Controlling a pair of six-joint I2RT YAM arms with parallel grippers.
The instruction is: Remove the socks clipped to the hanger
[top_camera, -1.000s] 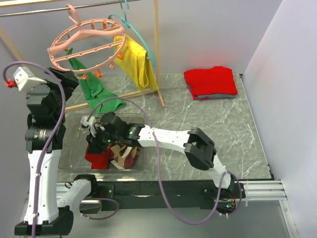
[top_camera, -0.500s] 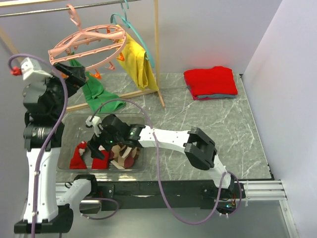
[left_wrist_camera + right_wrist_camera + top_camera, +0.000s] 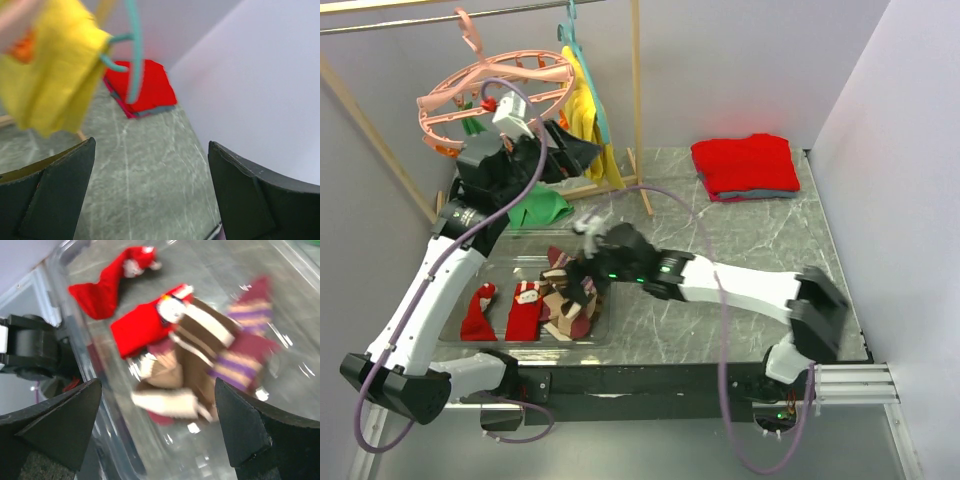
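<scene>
The pink ring hanger (image 3: 495, 95) hangs from the rail at the back left, with small orange clips on its ring. Several socks lie in the clear bin (image 3: 453, 300): two red ones (image 3: 478, 312) (image 3: 145, 322) and a pile of brown-striped (image 3: 195, 350) and purple-striped ones (image 3: 245, 340). My right gripper (image 3: 575, 283) (image 3: 157, 425) hovers open over the bin's right end with nothing between its fingers. My left gripper (image 3: 582, 150) (image 3: 150, 195) is raised just right of the hanger, open and empty, facing the yellow garment (image 3: 50, 70).
A teal clothes hanger (image 3: 132, 50) carries the yellow garment on a wooden rack (image 3: 638, 110). A green cloth (image 3: 535, 205) hangs behind the left arm. Folded red cloth (image 3: 745, 165) lies at the back right of the marble table (image 3: 740, 240).
My right gripper opened, left the red sock lying in the bin and drew back to the right. My left arm swung from the far left to the right, beside the hanger.
</scene>
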